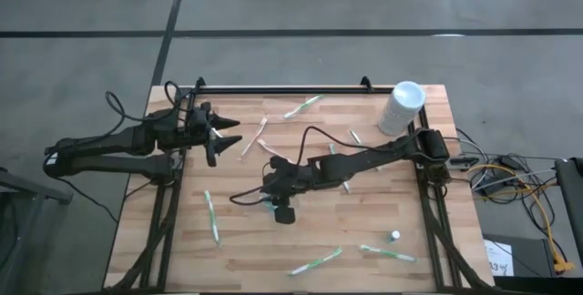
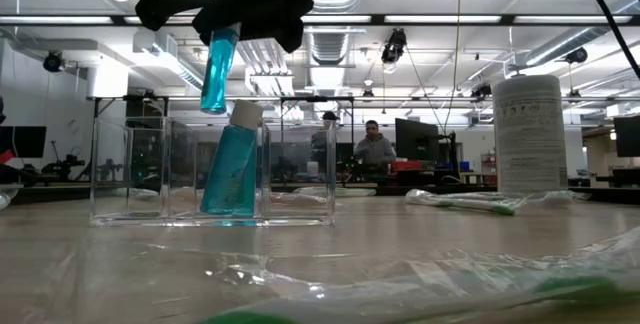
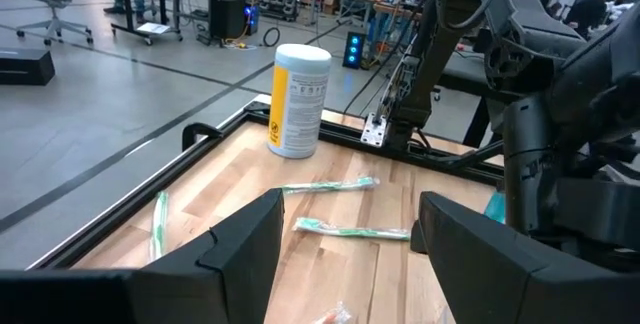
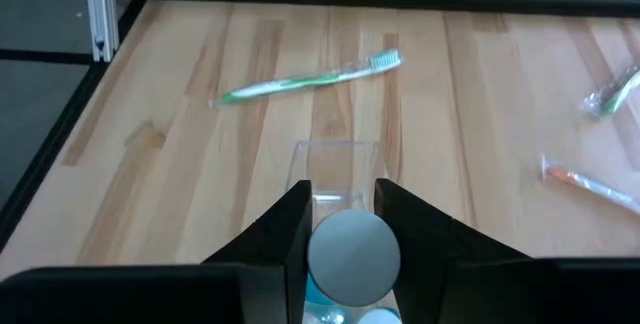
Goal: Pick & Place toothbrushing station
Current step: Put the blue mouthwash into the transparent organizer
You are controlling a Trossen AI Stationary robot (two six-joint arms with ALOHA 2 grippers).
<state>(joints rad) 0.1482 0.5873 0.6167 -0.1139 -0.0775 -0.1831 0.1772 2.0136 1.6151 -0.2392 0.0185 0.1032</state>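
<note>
Right gripper (image 4: pixel 340 226): fingers clamped on a translucent teal tube (image 2: pixel 218 67), round capped, above a clear rectangular organizer (image 2: pixel 213 169) on the wood-grain table (image 1: pixel 364 213). Left gripper (image 1: pixel 230 132): fingers spread wide, nothing between, near the table's left edge.

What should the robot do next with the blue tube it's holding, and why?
Probably lower it straight down and let go. The right gripper holds the blue tube just above the clear organizer, where another blue tube already leans.
</note>
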